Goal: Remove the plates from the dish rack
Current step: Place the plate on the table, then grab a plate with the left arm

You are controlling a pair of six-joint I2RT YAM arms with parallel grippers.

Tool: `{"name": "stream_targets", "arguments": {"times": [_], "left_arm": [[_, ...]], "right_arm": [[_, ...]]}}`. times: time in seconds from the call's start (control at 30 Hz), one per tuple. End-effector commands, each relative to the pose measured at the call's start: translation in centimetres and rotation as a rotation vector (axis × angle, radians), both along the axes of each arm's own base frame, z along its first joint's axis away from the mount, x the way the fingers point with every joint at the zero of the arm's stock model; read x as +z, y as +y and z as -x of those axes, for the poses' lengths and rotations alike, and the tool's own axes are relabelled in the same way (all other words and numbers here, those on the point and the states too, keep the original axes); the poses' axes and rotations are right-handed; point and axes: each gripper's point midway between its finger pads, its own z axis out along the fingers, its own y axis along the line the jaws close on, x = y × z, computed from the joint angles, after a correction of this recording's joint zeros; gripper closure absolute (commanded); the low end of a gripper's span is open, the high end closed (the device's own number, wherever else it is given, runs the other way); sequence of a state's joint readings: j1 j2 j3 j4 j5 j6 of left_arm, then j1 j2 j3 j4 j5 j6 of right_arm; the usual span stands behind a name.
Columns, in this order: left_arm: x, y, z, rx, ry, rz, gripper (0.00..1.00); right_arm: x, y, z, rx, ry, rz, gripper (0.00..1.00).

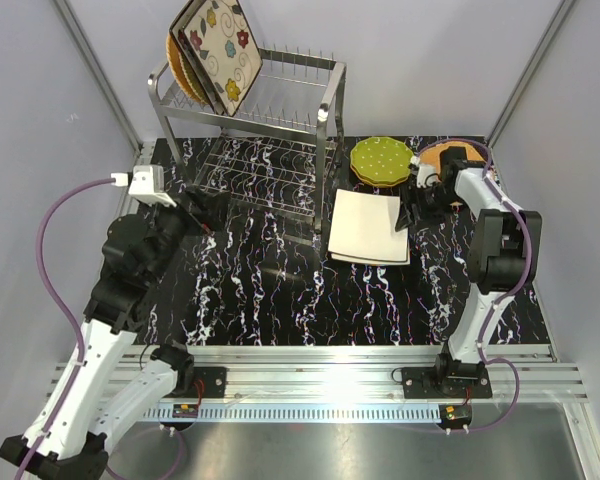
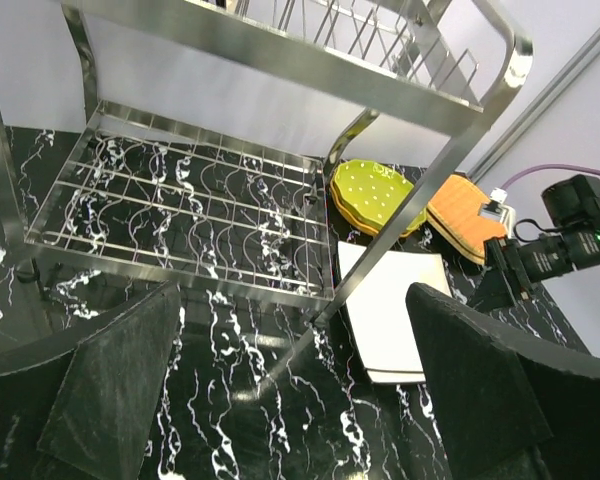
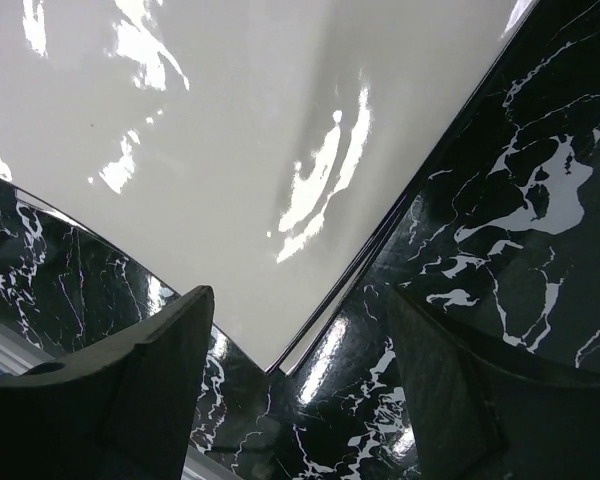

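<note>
The steel dish rack [image 1: 270,95] stands at the back. At the left end of its top tier lean square cream flowered plates [image 1: 220,45] and a wicker plate [image 1: 180,65] behind them. On the table to its right lie green dotted plates [image 1: 382,160], a wicker plate [image 1: 435,152] and a stack of square cream plates face down [image 1: 368,228]. My right gripper [image 1: 408,214] is open and empty, low over the stack's right corner [image 3: 230,130]. My left gripper [image 1: 208,205] is open and empty in front of the rack's lower shelf [image 2: 180,210].
The table top [image 1: 280,300] is black marble-patterned, with white walls close on the left, right and back. The rack's front right leg [image 2: 400,230] crosses the left wrist view. The right arm's wrist [image 2: 565,245] is beside the wicker plate [image 2: 465,215].
</note>
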State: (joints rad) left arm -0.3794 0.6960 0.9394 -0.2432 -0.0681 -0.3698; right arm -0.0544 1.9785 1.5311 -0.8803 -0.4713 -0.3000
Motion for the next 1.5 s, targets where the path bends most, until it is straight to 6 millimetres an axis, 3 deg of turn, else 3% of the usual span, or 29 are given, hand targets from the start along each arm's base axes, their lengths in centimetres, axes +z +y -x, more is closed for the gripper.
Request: {"name": "stream_targets", "arguments": {"times": [0.0, 0.17, 0.27, 0.3, 0.4, 0.57, 0.6, 0.67, 0.7, 0.73, 0.8, 0.97, 1.17, 1.47], "left_arm": [[3.9, 0.4, -0.6, 0.035, -0.075, 0.035, 0.01], [6.7, 0.6, -1.6, 0.066, -0.111, 0.048, 0.01], [7.7, 0.2, -3.5, 0.085, -0.086, 0.055, 0.01], [9.1, 0.3, -3.6, 0.090, -0.099, 0.069, 0.01], [10.8, -0.1, -5.2, 0.102, -0.086, 0.101, 0.02], [13.4, -0.5, -8.2, 0.115, -0.059, 0.179, 0.12], [14.8, -0.7, -8.3, 0.105, -0.064, 0.228, 0.14], [14.7, -1.0, -10.2, 0.107, -0.025, 0.274, 0.19], [16.0, -1.2, -10.2, 0.090, -0.038, 0.295, 0.20], [15.4, -1.3, -11.5, 0.097, -0.014, 0.300, 0.21], [16.6, -1.4, -12.0, 0.086, -0.023, 0.338, 0.24], [16.5, -1.1, -15.4, 0.090, 0.022, 0.403, 0.30], [16.7, -1.0, -17.5, 0.064, 0.058, 0.455, 0.37], [14.2, 0.1, -20.5, 0.118, 0.113, 0.426, 0.41]], "right_arm": [[3.9, -0.5, -0.8, 0.024, -0.135, 0.022, 0.23], [7.0, 1.0, -0.7, 0.061, -0.216, -0.054, 0.23], [9.1, 1.8, -0.3, 0.087, -0.267, -0.097, 0.22], [9.4, 2.0, -0.1, 0.092, -0.276, -0.105, 0.22], [10.6, 2.8, 0.4, 0.112, -0.306, -0.136, 0.22], [11.8, 3.9, 1.2, 0.129, -0.329, -0.182, 0.22], [12.2, 4.0, 1.3, 0.129, -0.339, -0.189, 0.22], [12.9, 4.5, 1.5, 0.131, -0.347, -0.212, 0.22], [13.0, 4.6, 1.7, 0.130, -0.346, -0.219, 0.22], [13.3, 4.8, 1.8, 0.134, -0.351, -0.232, 0.22], [14.0, 5.0, 1.8, 0.134, -0.366, -0.243, 0.22], [15.2, 5.5, 2.2, 0.135, -0.387, -0.282, 0.22], [15.7, 5.7, 2.8, 0.143, -0.410, -0.292, 0.21], [15.6, 5.8, 3.2, 0.149, -0.420, -0.296, 0.21]]}}
